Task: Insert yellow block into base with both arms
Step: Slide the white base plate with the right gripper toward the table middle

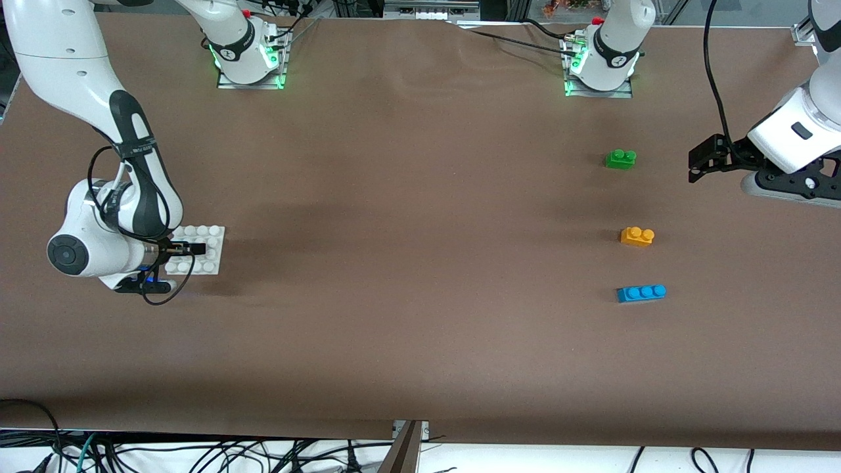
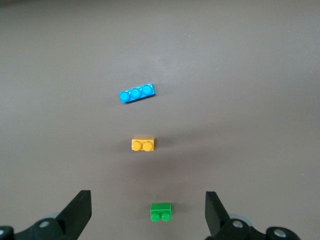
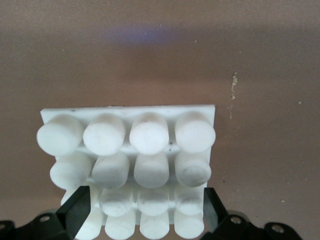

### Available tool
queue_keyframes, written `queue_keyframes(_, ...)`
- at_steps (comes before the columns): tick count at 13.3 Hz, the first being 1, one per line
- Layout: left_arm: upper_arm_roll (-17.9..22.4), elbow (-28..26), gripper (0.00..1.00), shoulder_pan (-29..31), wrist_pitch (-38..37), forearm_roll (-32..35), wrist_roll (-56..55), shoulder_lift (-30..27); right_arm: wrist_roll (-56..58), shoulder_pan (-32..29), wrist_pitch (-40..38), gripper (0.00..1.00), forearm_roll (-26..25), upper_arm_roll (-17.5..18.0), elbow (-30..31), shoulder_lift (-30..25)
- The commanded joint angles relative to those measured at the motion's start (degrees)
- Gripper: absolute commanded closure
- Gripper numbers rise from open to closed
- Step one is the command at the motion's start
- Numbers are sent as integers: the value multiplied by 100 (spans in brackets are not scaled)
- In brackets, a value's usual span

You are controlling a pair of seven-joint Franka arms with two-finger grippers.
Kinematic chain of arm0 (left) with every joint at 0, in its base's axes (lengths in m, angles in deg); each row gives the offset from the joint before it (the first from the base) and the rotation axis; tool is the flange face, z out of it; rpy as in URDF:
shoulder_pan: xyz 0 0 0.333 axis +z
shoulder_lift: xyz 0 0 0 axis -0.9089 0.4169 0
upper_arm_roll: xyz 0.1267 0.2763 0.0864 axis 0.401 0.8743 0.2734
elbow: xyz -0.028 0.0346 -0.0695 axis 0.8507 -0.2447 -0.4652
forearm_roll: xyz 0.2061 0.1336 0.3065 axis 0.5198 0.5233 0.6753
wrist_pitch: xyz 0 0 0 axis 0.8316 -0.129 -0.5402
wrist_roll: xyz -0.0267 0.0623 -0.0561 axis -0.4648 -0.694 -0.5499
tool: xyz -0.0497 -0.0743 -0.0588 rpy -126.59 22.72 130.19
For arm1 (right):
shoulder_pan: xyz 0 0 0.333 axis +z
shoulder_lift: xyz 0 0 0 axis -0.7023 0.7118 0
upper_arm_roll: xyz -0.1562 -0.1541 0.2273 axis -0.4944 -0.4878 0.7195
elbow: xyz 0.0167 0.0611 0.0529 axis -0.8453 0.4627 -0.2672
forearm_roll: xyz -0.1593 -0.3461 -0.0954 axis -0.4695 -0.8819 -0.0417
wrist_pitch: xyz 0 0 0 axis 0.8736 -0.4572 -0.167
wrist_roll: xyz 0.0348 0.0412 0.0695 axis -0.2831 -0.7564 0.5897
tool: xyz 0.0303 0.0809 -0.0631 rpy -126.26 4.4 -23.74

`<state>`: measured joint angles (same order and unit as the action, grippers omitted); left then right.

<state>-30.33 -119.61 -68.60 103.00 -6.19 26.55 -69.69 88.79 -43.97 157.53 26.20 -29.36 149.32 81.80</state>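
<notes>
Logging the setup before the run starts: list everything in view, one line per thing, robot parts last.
yellow block: one, orange-yellow, toward the left arm's end of the table, between the other two bricks.
green brick: one, green, farther from the front camera than the yellow block.
blue brick: one, blue, three studs, nearer to the front camera than the yellow block.
base: one, white, toward the right arm's end.
table: one, brown cover.
left gripper: one, black, open, in the air beside the green brick.
right gripper: one, black, open, straddling the base.
</notes>
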Motion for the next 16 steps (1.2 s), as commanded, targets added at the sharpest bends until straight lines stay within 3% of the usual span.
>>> queue_keyframes(1,0,88,0,8,-52,-82,-7,13,52,-38,99,0,-81,14,77,16)
queue_keyframes(9,-26,96,0,8,-61,-82,-7,13,79,23,318,0,-98,67,113,174)
queue_keyframes(13,-26,96,0,8,-61,-82,-7,13,44,348,406,0,-19,76,51,165)
queue_keyframes(16,-44,105,0,-1,-61,-82,-7,13,0,428,494,0,173,277,34,174)
